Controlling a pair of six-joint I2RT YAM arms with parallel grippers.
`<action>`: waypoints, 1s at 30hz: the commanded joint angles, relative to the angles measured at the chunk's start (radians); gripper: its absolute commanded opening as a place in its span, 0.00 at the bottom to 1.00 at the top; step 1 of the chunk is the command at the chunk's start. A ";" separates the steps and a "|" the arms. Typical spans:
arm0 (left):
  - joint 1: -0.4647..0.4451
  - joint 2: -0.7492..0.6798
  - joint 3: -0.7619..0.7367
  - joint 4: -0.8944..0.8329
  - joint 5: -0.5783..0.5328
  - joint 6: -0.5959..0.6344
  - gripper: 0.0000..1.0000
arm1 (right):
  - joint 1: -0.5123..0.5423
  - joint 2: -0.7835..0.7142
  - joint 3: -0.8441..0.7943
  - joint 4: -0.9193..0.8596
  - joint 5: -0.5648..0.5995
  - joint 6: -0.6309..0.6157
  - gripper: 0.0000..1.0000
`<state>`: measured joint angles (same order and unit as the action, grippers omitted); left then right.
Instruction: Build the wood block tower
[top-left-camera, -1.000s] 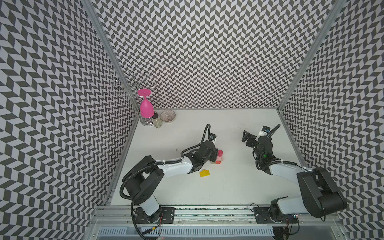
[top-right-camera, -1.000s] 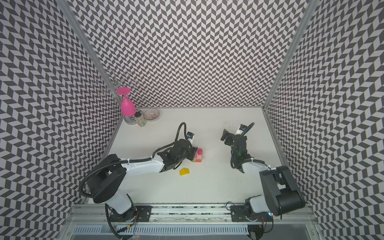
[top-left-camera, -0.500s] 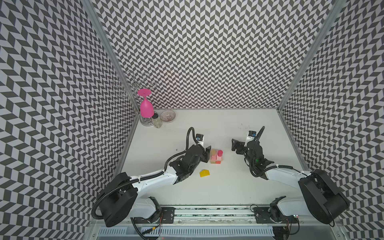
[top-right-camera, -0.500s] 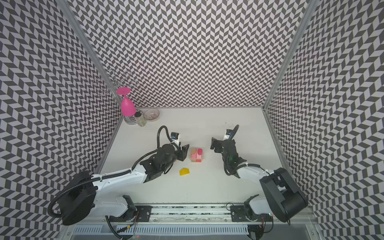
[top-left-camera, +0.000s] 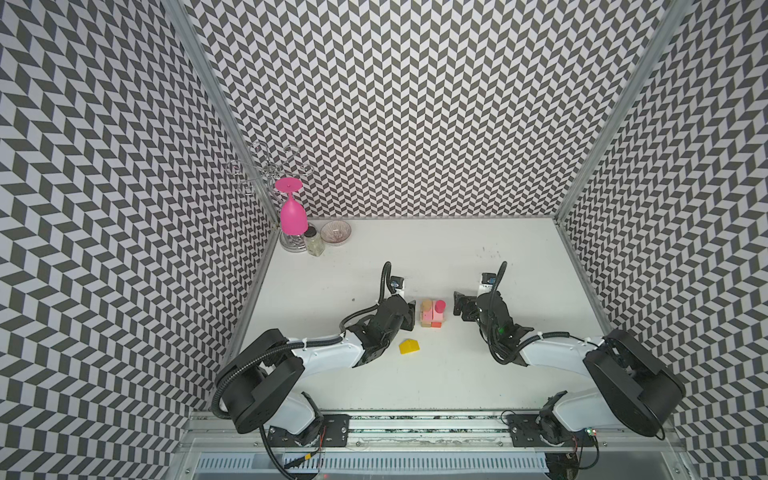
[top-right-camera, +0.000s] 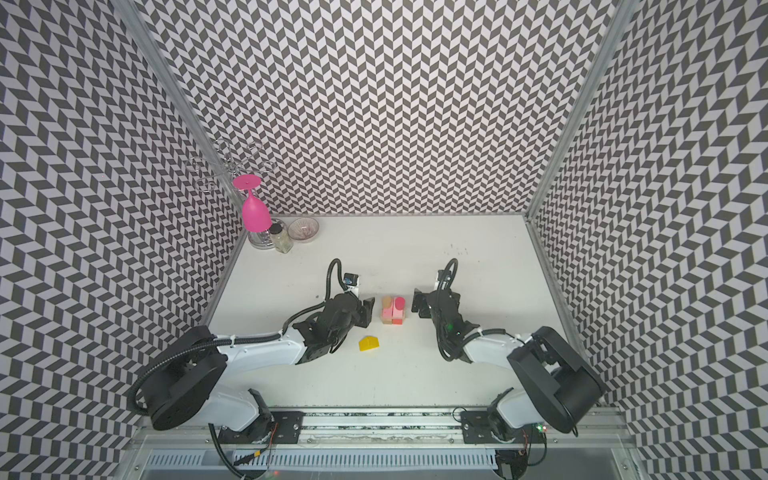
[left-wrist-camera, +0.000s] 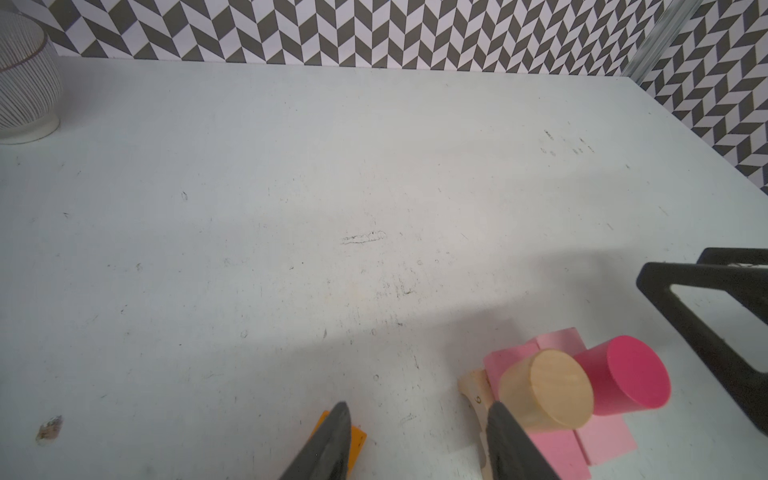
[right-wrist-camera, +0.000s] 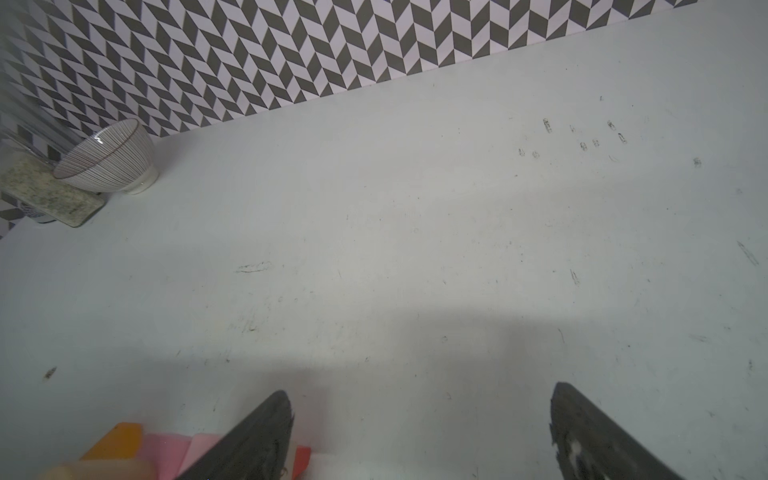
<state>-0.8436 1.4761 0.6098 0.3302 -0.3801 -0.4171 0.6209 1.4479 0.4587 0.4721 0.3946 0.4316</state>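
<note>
The tower (top-left-camera: 432, 313) (top-right-camera: 392, 311) is a low stack of wood blocks in mid-table: a tan cylinder (left-wrist-camera: 548, 390) and a magenta cylinder (left-wrist-camera: 627, 374) lie on pink blocks (left-wrist-camera: 552, 449), with tan and red pieces below. A yellow house-shaped block (top-left-camera: 409, 346) (top-right-camera: 368, 343) lies alone just in front. My left gripper (top-left-camera: 409, 313) (left-wrist-camera: 419, 419) stands open just left of the tower, with nothing between its fingers. An orange-yellow block edge (left-wrist-camera: 357, 440) shows behind one finger. My right gripper (top-left-camera: 459, 305) (right-wrist-camera: 422, 399) is wide open just right of the tower, over bare table.
At the back left corner a pink goblet (top-left-camera: 293, 216) hangs upside down from a wire rack (top-left-camera: 270, 170). Beside them stand a small jar (top-left-camera: 314, 241) and a striped bowl (top-left-camera: 336, 231) (right-wrist-camera: 108, 162). Patterned walls enclose the table on three sides.
My left gripper has backed off the tower to the left and opened, leaving the blocks standing. The right gripper has come forward and left, close to the tower's right side.
</note>
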 joint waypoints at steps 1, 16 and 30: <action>0.008 0.019 0.040 0.036 -0.002 -0.022 0.53 | 0.020 0.018 -0.009 0.041 0.029 0.013 0.95; 0.007 0.058 0.053 0.064 0.041 -0.026 0.53 | 0.088 0.048 0.006 0.046 0.021 0.009 0.94; 0.007 0.104 0.075 0.076 0.069 -0.031 0.52 | 0.117 0.067 0.023 0.043 0.026 0.009 0.94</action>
<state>-0.8417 1.5707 0.6567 0.3790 -0.3206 -0.4335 0.7300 1.5063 0.4576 0.4744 0.4011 0.4355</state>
